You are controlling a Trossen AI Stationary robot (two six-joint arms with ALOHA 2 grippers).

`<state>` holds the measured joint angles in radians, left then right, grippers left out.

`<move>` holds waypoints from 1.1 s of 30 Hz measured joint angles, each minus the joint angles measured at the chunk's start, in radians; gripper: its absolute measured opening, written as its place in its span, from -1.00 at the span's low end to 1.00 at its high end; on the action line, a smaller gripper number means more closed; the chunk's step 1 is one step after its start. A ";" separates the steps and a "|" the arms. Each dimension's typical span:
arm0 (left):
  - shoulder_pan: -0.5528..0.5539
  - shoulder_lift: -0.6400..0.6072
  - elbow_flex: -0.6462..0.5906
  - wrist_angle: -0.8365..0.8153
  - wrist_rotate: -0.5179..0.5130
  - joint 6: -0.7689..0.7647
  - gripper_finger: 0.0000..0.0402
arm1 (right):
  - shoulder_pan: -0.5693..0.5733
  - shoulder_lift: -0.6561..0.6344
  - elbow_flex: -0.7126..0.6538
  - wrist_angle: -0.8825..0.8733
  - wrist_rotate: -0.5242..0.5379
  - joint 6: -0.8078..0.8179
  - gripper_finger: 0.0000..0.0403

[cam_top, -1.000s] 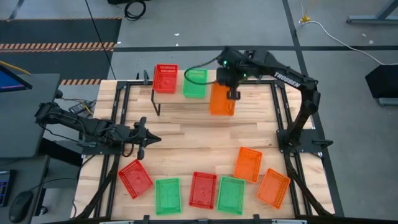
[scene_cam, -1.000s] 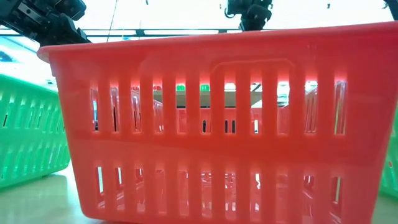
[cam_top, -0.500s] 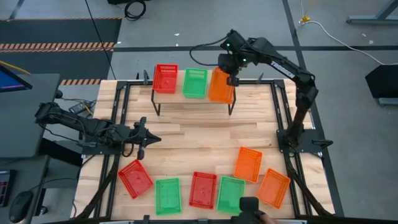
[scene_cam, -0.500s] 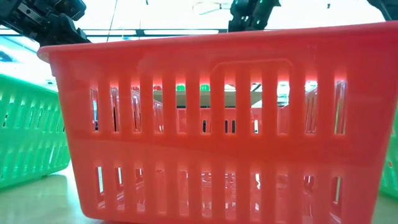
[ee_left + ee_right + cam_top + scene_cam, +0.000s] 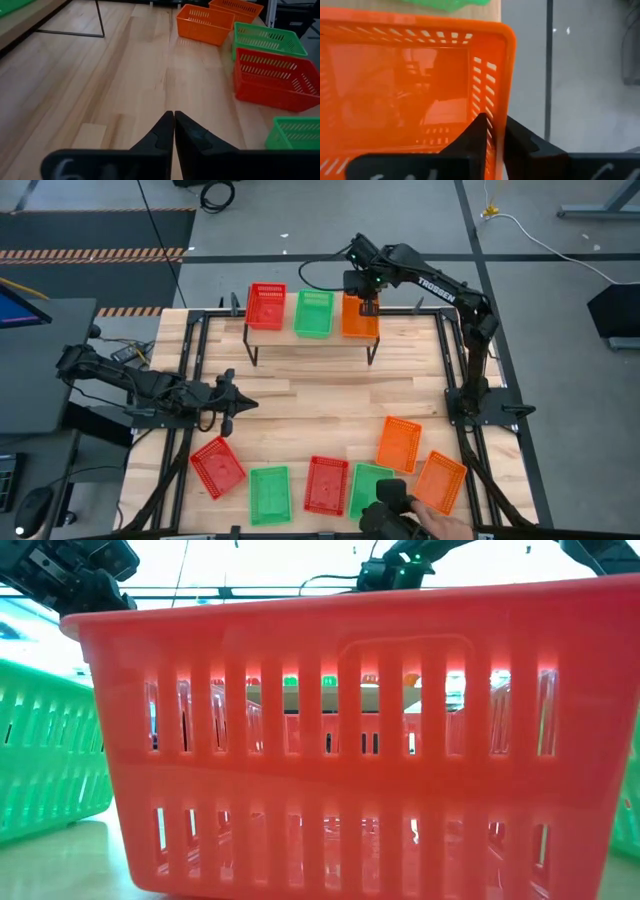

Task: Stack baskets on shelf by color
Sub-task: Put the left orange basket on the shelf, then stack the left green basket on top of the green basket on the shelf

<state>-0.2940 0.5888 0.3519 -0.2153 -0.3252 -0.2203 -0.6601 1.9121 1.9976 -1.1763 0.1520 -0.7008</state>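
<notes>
Orange basket (image 5: 359,315) now level on shelf (image 5: 300,338), right claw (image 5: 366,308) clamping its rim, left claw (image 5: 232,402) closed over slatted table (image 5: 330,395)

Glossy slotted plastic baskets (image 5: 326,485) (red, green, orange) on pale, smooth-grained wooden slats (image 5: 320,390); matt black gripper fingers (image 5: 172,137).

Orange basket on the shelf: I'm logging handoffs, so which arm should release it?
Right. The right gripper pinches the orange basket wall on the shelf; the left gripper waits shut mid-table.

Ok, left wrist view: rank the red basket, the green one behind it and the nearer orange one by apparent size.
1. Red basket
2. Green basket
3. Orange basket
Green and orange look close; nearness to the camera likely explains the order.
</notes>
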 joint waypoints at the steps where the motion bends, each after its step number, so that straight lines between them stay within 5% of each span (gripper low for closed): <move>1: 0.000 0.000 0.000 0.000 0.000 0.000 -0.90 | 0.000 0.000 0.000 0.010 0.001 -0.010 -0.70; 13: 0.000 0.000 0.000 0.000 0.000 -0.012 -0.90 | -0.001 0.001 0.000 0.053 0.006 0.004 -0.21; 21: 0.000 0.000 0.000 0.000 0.000 -0.031 -0.90 | 0.027 -0.018 -0.001 -0.050 0.026 0.091 -0.14; 33: 0.000 0.000 0.000 0.001 -0.005 -0.031 -0.87 | 0.310 -0.140 0.000 -0.192 0.023 0.390 -0.13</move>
<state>-0.2939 0.5888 0.3519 -0.2146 -0.3304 -0.2508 -0.3497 1.7718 1.9972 -1.3682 0.1750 -0.3113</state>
